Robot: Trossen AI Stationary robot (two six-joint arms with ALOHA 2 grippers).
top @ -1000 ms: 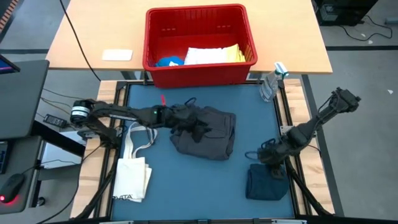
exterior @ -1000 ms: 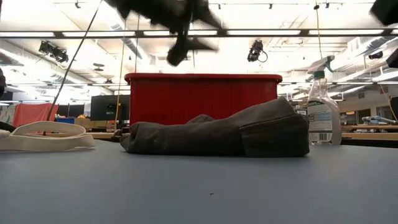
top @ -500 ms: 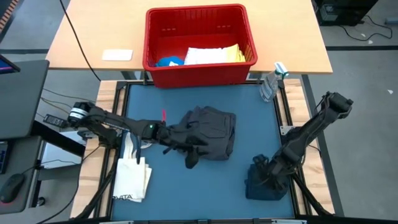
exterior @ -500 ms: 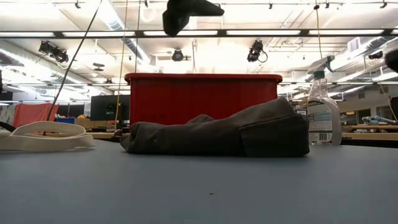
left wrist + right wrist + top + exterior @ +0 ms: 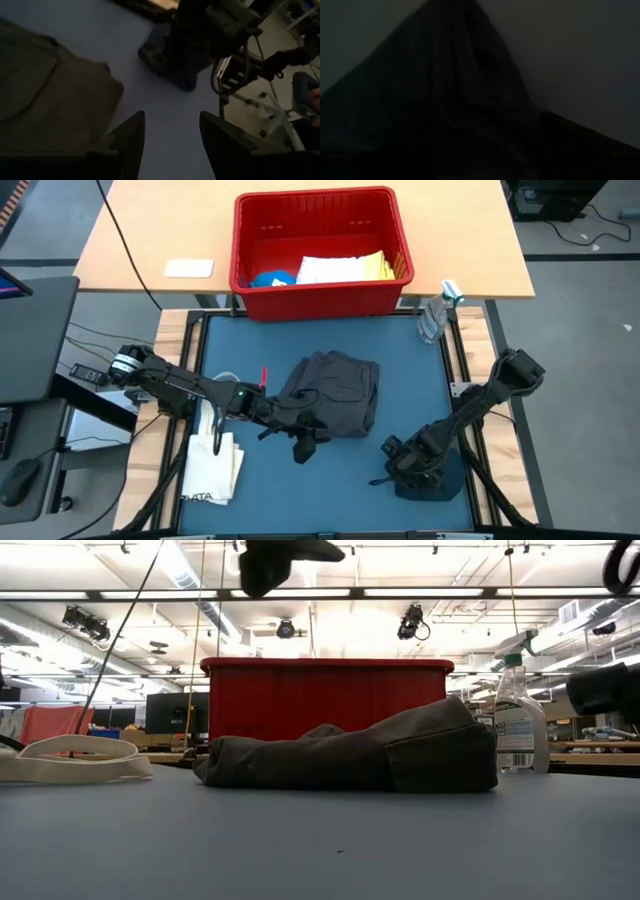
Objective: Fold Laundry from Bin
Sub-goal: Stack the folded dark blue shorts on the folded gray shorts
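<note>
A dark grey piece of laundry (image 5: 338, 392) lies folded on the blue mat (image 5: 330, 490) in the middle of the table. My left gripper (image 5: 300, 444) hovers open just off its near-left edge, with only bare mat between the fingers (image 5: 172, 117). A folded dark navy piece (image 5: 447, 480) lies at the near right. My right gripper (image 5: 398, 465) is low over its left part and hides much of it; whether it touches the cloth I cannot tell. The red bin (image 5: 322, 290) stands beyond the far edge, holding blue, white and yellow pieces.
A cream tote bag (image 5: 215, 455) with long handles lies at the near left beside my left arm. A spray bottle (image 5: 438, 310) stands at the far right corner. A white card (image 5: 188, 268) lies on the wooden table left of the bin.
My left gripper has drawn back from above the grey piece toward the table's near edge, staying open. My right gripper has come down and toward the near-left, rolling as it went, and now stands over the folded navy piece.
</note>
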